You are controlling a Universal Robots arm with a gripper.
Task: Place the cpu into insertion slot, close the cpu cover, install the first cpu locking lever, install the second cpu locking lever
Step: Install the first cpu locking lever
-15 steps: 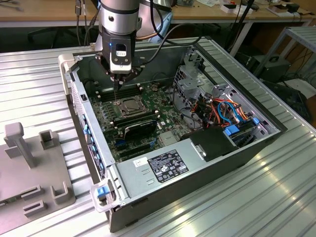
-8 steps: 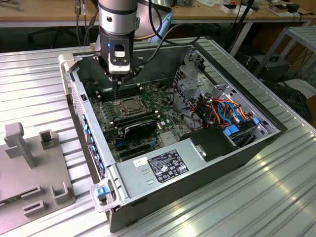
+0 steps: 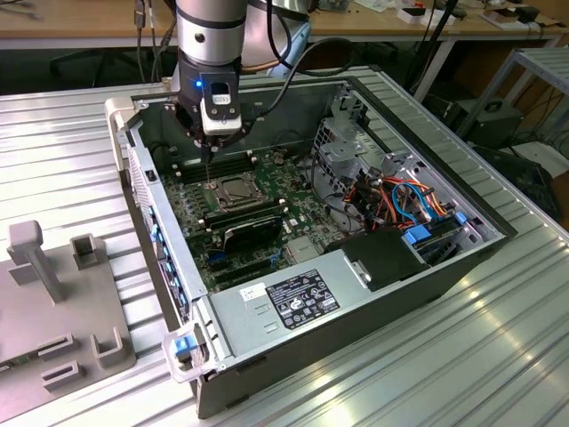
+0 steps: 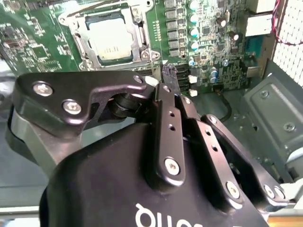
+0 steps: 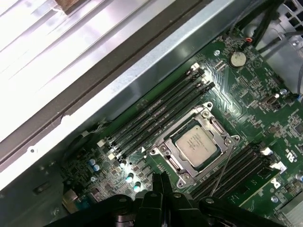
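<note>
Hand (image 3: 210,181) hangs straight down from the arm (image 3: 209,36), fingers (image 4: 169,72) pinched together and seemingly empty, tips just beside the cpu cover (image 5: 214,128) lying over the cpu (image 5: 196,144).

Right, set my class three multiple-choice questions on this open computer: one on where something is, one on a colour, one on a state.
1. Where is the chip? A in the socket on the circuit board; B on the table; C on the grey tray.
2. What colour is the circuit board? A red; B white; C green.
3. How is the metal cover? A standing upright; B lying flat around the chip; C taken off.
Answers: A, both wrist views show the chip seated in the socket; C, the board is green in every view; B, the cover's frame lies flat around the chip.
</note>
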